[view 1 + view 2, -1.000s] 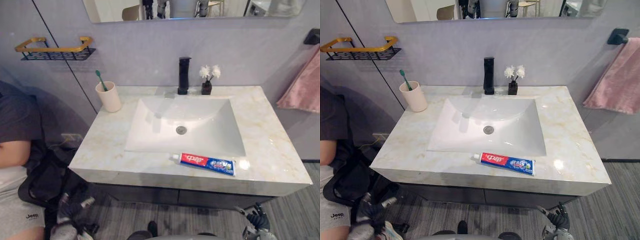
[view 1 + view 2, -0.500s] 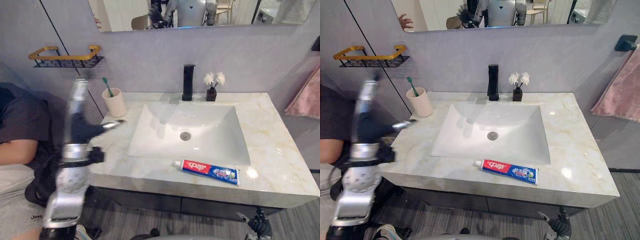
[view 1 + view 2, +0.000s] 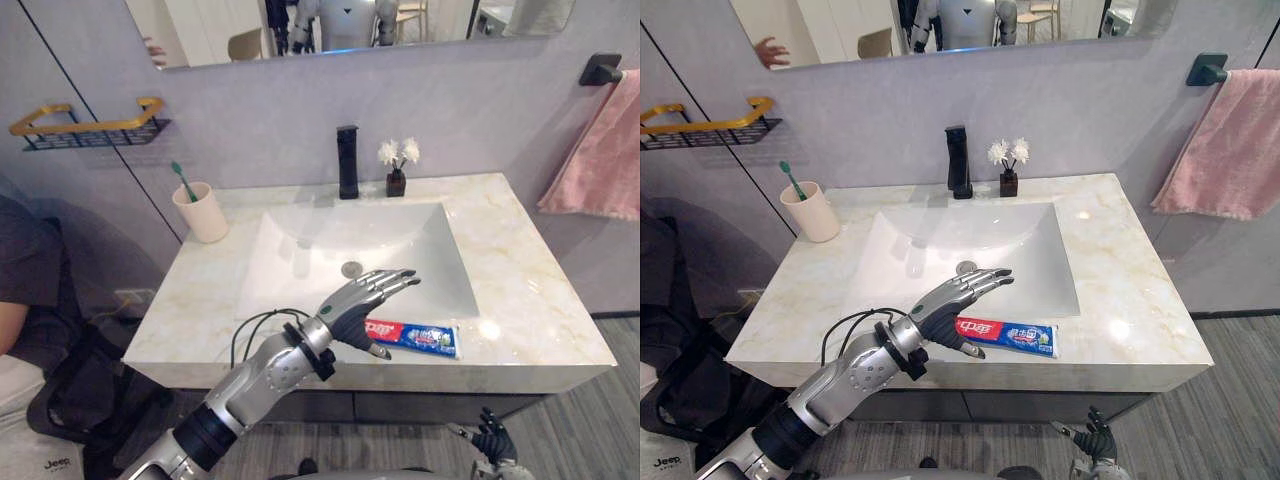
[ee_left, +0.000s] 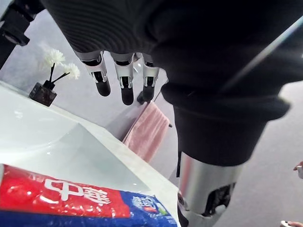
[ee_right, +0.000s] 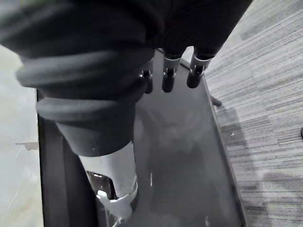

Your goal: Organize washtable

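The left hand [image 3: 352, 312] is held spread wide, fingers [image 3: 392, 281] straight and thumb set apart below them, and nothing is gripped in it. It is poised over the front rim of the sink [image 3: 350, 240], just above the toothpaste tube [image 3: 418, 338]. Whether the thumb touches the tube cannot be told from the head views. In the left wrist view the fingers are seen clear of the tube, whose printed face lies beneath the palm.

The tube is laid flat on the bench [image 3: 535, 290], on the narrow strip between the sink's front rim and the bench's front edge. Its long axis is run along that rim, a little slanted. The red end is partly hidden by the hand and the blue end is pointed toward the sink's right front corner. The tube is thus found under the left hand and just to its right. The fingers are pointed out over the sink at a slant to the tube's length, neither along it nor squarely across. Some turn of the wrist is judged necessary before fingers and thumb can be closed across the tube's narrow width.

The right hand [image 3: 490, 440] is seen low, below the bench's front edge, with fingers relaxed and empty, so the left hand is by far the nearer. At the sink's far left corner a cup [image 3: 205, 212] holding a toothbrush [image 3: 183, 183] is seen, and it is judged a likely home for the tube.
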`<state>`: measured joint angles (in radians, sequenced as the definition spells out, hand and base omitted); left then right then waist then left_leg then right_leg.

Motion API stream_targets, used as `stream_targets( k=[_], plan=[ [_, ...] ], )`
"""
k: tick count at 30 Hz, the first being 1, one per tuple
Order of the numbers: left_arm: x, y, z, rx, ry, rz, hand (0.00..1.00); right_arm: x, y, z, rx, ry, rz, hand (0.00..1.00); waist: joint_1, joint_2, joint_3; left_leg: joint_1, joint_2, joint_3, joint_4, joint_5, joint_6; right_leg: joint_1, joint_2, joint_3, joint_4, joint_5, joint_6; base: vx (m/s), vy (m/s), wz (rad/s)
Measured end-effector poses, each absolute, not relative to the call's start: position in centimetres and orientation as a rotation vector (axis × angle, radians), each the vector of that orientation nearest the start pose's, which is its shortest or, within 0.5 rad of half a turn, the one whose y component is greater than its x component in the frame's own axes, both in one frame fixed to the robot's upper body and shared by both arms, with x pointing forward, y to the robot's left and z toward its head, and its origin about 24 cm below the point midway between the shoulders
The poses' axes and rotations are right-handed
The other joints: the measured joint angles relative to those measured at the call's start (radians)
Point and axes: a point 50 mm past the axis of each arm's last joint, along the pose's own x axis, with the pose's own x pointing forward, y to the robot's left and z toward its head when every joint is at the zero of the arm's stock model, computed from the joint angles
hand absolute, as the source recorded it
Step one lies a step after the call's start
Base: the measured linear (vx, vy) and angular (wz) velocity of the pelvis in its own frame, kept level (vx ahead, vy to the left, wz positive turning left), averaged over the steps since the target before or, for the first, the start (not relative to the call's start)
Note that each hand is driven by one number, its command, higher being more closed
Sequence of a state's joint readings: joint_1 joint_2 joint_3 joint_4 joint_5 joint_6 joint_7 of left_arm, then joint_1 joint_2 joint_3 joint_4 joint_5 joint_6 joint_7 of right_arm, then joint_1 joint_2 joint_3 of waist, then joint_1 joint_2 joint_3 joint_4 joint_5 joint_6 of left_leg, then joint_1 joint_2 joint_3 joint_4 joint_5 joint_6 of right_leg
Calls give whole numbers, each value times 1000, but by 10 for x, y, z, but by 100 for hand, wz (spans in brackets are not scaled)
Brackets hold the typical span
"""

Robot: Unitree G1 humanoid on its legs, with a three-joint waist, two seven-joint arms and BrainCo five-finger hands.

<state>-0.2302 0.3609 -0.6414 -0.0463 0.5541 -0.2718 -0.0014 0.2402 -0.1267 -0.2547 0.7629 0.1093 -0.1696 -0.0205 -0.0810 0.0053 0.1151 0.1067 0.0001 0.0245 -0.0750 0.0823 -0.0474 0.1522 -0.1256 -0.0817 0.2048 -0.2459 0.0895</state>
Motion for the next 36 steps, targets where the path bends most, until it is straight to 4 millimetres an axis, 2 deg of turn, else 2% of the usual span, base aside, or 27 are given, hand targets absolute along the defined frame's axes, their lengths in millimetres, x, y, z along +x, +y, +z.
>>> stream_targets(
  k=[3, 6, 10, 11, 15, 16, 19, 21, 27, 32, 36],
  plan=[
    [240, 46, 66, 915, -523, -748, 0, 98, -250, -126, 25, 778, -422, 0, -16, -8, 5, 0, -1, 0, -5, 0, 0, 1, 0, -1, -7, 2, 1, 0, 0, 0],
    [245, 46, 53, 969, -470, -760, 0, 99, -249, -126, 24, 779, -419, 0, -17, -10, 6, 0, -2, 3, -15, 0, 0, 3, 0, -1, -29, 12, 1, 10, 1, -5],
    [252, 44, 54, 996, -476, -756, 0, 102, -243, -127, 19, 783, -384, 0, -17, -17, 11, 0, -2, 4, -17, 0, 0, 4, -1, -2, -35, 15, 0, 0, 0, 0],
    [255, 43, 53, 1009, -469, -755, 100, 102, -243, -127, 19, 781, -385, 0, -18, -18, 13, 0, -2, 4, -17, 0, 0, 4, -1, -2, -35, 15, 0, 0, 0, 0],
    [261, 46, 41, 1055, -410, -756, 100, 108, -243, -126, 18, 768, -382, 0, -23, -11, 20, 0, -2, 8, -18, 0, 0, 4, -1, 1, -44, 21, 1, -28, 1, -4],
    [263, 46, 41, 1084, -419, -761, 100, 109, -243, -125, 18, 764, -381, 0, -25, -14, 28, 0, -2, 10, -18, 0, 0, 4, -1, 3, -48, 23, 2, -28, 1, -4],
    [267, 45, 43, 1126, -442, -771, 100, 112, -243, -125, 18, 758, -379, 0, -25, 0, 38, 0, -1, 14, -19, 0, 0, 5, -1, 6, -55, 28, 4, -25, 0, -5],
    [268, 47, 44, 1140, -446, -771, 100, 115, -244, -123, 16, 749, -377, 0, -42, 4, 39, -1, -1, 18, -19, 0, 0, 6, -1, 10, -63, 32, 6, -17, -3, -7],
    [274, 52, 48, 1152, -446, -743, 100, 115, -256, -120, 12, 735, -439, 0, -46, 8, 43, -2, 0, 39, -19, -7, 4, 3, 0, 32, -85, 47, 8, -12, 1, -12],
    [275, 64, 51, 1127, -420, -675, 100, 105, -282, -111, 84, 678, -643, 0, -54, 12, 47, -2, 1, 56, -19, -12, 8, 0, 0, 51, -93, 52, 11, -6, 0, -9],
    [273, 80, 51, 1114, -375, -601, 100, 87, -322, -79, 92, 506, -916, 0, -68, 12, 47, -2, 8, 76, -19, -18, 9, -9, -1, 67, -84, 52, 11, 8, -11, -13]
  ],
)
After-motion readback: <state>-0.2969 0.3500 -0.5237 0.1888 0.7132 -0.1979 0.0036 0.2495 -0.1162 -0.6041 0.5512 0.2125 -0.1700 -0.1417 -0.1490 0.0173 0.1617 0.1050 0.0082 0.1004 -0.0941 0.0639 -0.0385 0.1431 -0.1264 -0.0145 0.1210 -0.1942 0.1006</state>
